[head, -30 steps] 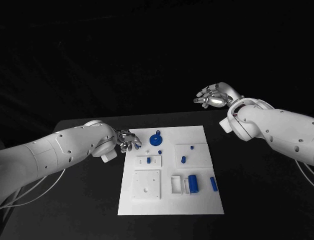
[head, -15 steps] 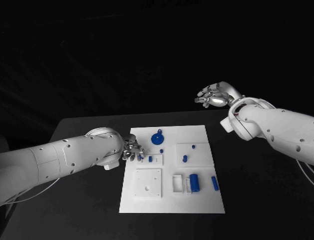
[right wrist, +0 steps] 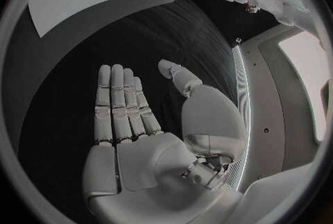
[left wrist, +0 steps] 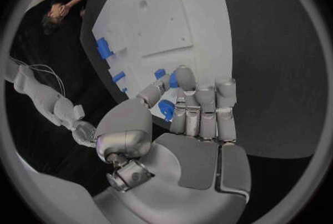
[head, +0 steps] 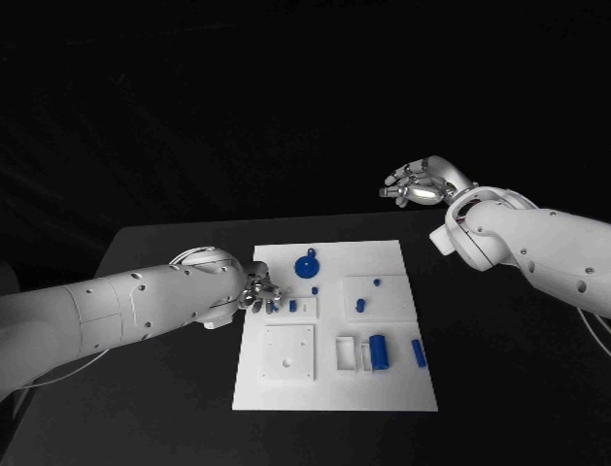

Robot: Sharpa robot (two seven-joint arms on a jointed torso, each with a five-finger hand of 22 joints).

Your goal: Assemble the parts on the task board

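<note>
The board (head: 390, 388) looks like matt white plastic, the parts (head: 377, 352) smooth blue plastic. Both hands (right wrist: 139, 140) are brushed silver metal; the counter (head: 515, 369) is matt black.

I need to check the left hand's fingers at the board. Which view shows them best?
The left wrist view: the left hand reaches over the task board, fingertips beside small blue parts. In the head view the arm hides only part of that hand. The right wrist view catches it far off.

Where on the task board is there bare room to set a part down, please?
The task board is bare along its near edge below the square plate, and at its far right corner beyond the round blue part. The middle is crowded: small blue parts and the left hand.
</note>
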